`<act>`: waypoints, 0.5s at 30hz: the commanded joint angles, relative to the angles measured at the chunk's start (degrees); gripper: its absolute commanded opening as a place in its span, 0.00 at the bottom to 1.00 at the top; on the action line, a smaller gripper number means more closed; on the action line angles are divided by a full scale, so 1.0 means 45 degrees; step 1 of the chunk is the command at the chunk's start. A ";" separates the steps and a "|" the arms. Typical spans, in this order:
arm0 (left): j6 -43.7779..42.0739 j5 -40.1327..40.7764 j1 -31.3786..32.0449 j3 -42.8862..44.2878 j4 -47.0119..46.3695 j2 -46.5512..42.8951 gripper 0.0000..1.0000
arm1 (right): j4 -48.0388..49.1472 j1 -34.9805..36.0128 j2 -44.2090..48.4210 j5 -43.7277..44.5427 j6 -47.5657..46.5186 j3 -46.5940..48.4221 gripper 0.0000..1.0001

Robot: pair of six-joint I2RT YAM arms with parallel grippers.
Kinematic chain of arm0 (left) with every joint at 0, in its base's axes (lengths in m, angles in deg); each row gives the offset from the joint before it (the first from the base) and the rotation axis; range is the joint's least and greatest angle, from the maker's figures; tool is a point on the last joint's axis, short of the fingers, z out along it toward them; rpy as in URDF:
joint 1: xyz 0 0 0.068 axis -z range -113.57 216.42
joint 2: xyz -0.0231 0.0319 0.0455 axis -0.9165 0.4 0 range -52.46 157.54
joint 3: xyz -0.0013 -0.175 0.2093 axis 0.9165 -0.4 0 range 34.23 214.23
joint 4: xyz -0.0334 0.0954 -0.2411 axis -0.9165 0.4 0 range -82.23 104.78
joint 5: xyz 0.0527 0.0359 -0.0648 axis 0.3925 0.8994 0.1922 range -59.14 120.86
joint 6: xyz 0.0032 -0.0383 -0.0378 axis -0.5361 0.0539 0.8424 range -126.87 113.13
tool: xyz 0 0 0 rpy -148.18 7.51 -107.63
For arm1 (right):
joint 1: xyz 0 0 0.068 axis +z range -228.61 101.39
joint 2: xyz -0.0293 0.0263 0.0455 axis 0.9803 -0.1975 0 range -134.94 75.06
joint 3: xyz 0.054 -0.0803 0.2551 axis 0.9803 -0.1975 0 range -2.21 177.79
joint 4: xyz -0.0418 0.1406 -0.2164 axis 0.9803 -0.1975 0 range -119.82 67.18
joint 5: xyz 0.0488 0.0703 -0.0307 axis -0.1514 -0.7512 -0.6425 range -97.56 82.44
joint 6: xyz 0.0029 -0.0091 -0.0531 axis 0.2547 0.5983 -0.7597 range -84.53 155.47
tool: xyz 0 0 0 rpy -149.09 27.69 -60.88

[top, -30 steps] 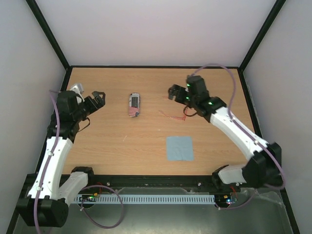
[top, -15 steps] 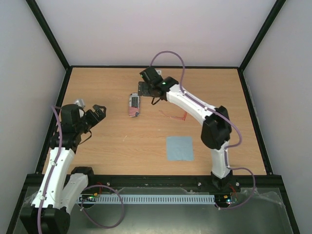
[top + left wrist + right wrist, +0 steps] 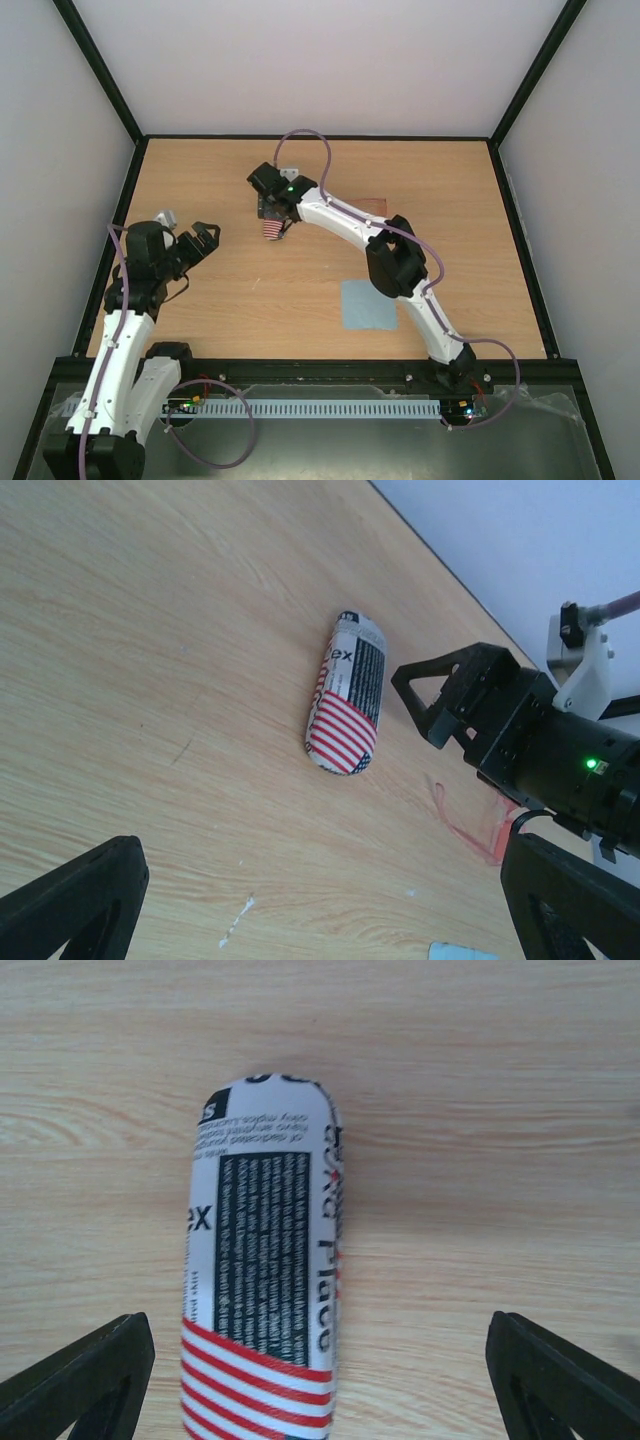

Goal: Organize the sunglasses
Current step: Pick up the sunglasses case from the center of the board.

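Observation:
The flag-patterned case [image 3: 273, 229] lies left of the table's middle; it also shows in the left wrist view [image 3: 345, 705] and the right wrist view [image 3: 262, 1260]. My right gripper [image 3: 268, 201] hovers over its far end, open, with a finger on each side [image 3: 320, 1390]. It holds nothing. The red wire sunglasses [image 3: 465, 830] lie on the wood to the right of the case. In the top view my right arm mostly hides them. My left gripper [image 3: 186, 226] is open and empty, left of the case, and its camera looks toward the case [image 3: 320, 905].
A light blue square cloth [image 3: 368, 304] lies flat near the front, right of centre. Black frame rails edge the wooden table [image 3: 200, 300]. My right arm stretches diagonally across the middle of the table.
My right arm has swung left, from beside the sunglasses to over the case's far end. My left arm has drawn back a little toward the near edge.

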 commanded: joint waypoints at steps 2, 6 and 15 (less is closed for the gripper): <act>-0.0219 -0.0120 -0.0052 -0.0407 0.0199 -0.0131 1.00 | -0.0226 0.0284 -0.0818 0.0552 0.0720 0.1102 0.92; -0.0422 0.0023 -0.0052 -0.0442 0.0321 -0.0152 1.00 | -0.0423 0.0407 -0.1490 0.0680 0.0738 0.1622 0.92; -0.0630 0.0092 -0.0052 -0.0583 0.0330 -0.0195 0.99 | -0.0056 0.0597 -0.2309 0.0992 0.0504 0.1924 0.91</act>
